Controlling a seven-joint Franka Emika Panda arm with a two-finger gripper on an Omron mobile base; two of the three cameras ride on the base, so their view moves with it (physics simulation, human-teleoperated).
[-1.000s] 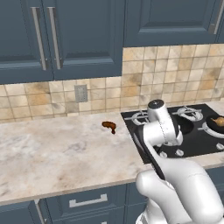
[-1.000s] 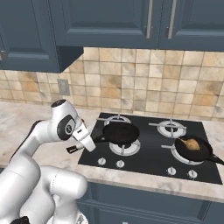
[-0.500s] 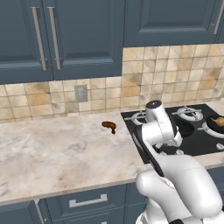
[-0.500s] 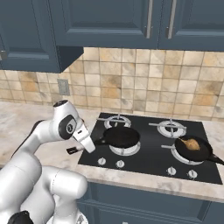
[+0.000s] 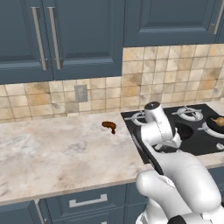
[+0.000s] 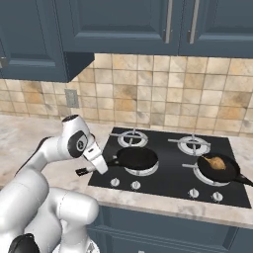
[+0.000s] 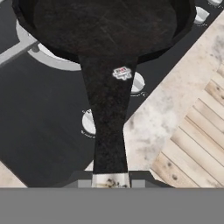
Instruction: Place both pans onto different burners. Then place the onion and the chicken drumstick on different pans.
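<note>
A black pan point(image 6: 137, 158) lies low over the front-left burner, its handle point(image 7: 109, 127) pointing left toward the counter. My gripper point(image 6: 99, 167) is shut on the pale end of that handle point(image 7: 110, 180). The second pan point(image 6: 228, 171) rests on the front-right burner with the tan onion point(image 6: 214, 161) inside it. In the left base view the onion point(image 5: 217, 121) sits at the far right edge. The reddish-brown chicken drumstick point(image 5: 109, 126) lies on the marble counter just left of the cooktop point(image 5: 201, 141).
The two rear burners point(image 6: 132, 138) point(image 6: 193, 144) carry nothing. Control knobs point(image 6: 135, 185) line the cooktop's front edge. A tiled backsplash with an outlet point(image 5: 80, 93) stands behind the counter, blue cabinets hang above, and the marble counter point(image 5: 52, 153) stretches left.
The pan in my gripper has come down and slightly forward to just above the front-left burner, and the hand has dropped with it. The onion, second pan and drumstick have stayed put.
</note>
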